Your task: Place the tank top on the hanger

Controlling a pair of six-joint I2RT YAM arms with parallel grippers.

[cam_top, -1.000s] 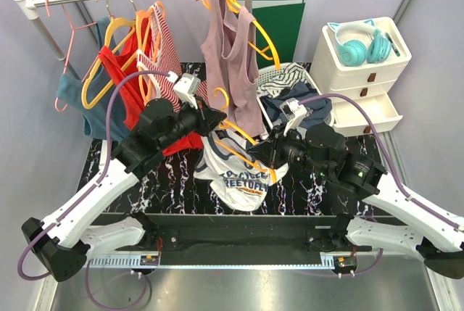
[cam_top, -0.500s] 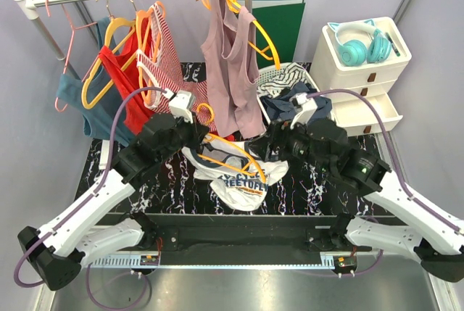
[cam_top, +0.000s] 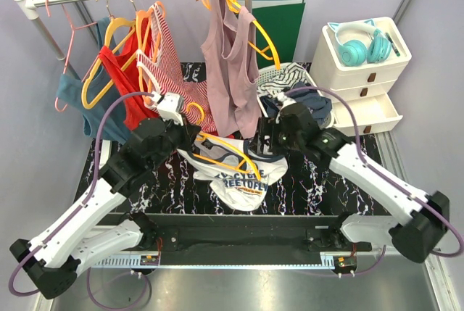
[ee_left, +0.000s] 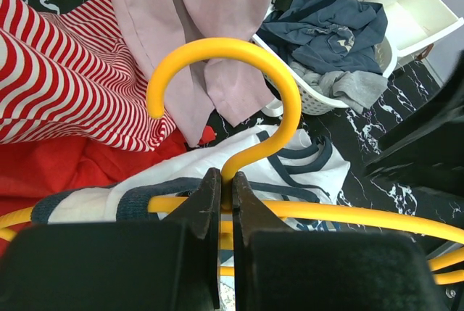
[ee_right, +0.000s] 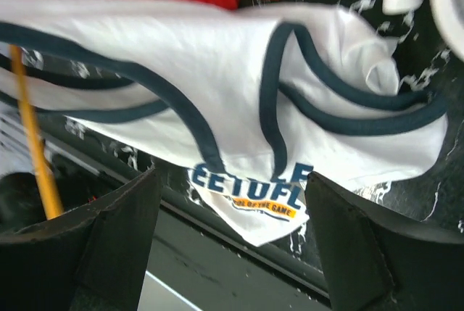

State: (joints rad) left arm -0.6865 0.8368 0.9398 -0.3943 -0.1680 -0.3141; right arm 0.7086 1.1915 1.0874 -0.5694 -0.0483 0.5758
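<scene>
Over the middle of the desk (cam_top: 319,189), toward its near edge, the top (ee_right: 221,72) is lying with its lettered part flat on the surface and only one strap side up on the hanger. It looks only partly threaded. One navy-trimmed strap seems to be lying over the bar by the neck, while the other side is lying in loose folds. The cloth is likely to slide off if the hanger is being tilted or raised before that side is drawn over the arm. The hook is also sitting close to the pink top (ee_left: 181,6) and the striped top (ee_left: 58,86) hanging toward the far edge, so a swing that way could snag them. The left jaws are pinching the hanger's neck just under the hook, with almost no gap between them. The right jaws are standing wide apart over the top's loose side, gripping nothing, and no contact is showing.
</scene>
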